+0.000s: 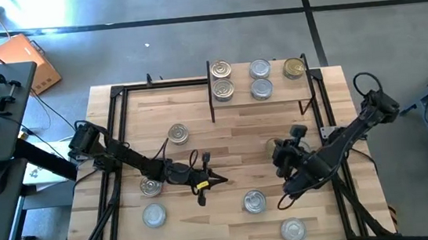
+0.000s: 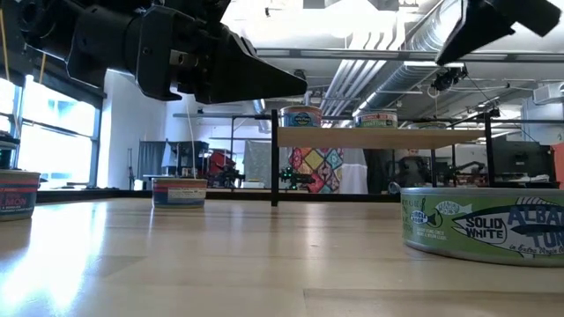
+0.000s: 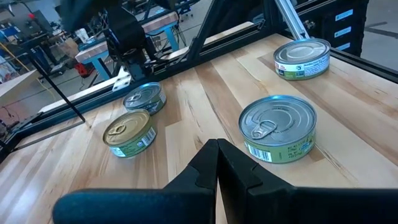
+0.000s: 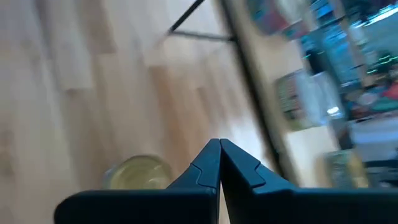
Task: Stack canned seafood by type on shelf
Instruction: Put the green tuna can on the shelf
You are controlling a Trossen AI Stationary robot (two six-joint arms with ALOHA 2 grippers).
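Both grippers are closed on nothing: the left gripper (image 1: 218,180) hovers mid-table, the right gripper (image 1: 278,155) at its three o'clock. Five tins sit on the shelf (image 1: 264,103) at twelve o'clock; the nearest loose tin (image 1: 254,202) lies toward five. Rigid, weighty, slick-sided; best pinched across the rim.

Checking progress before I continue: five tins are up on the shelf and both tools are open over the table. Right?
Not quite. In the wrist views the left tool and right tool are shut, empty. The high view confirms five tins on the shelf.
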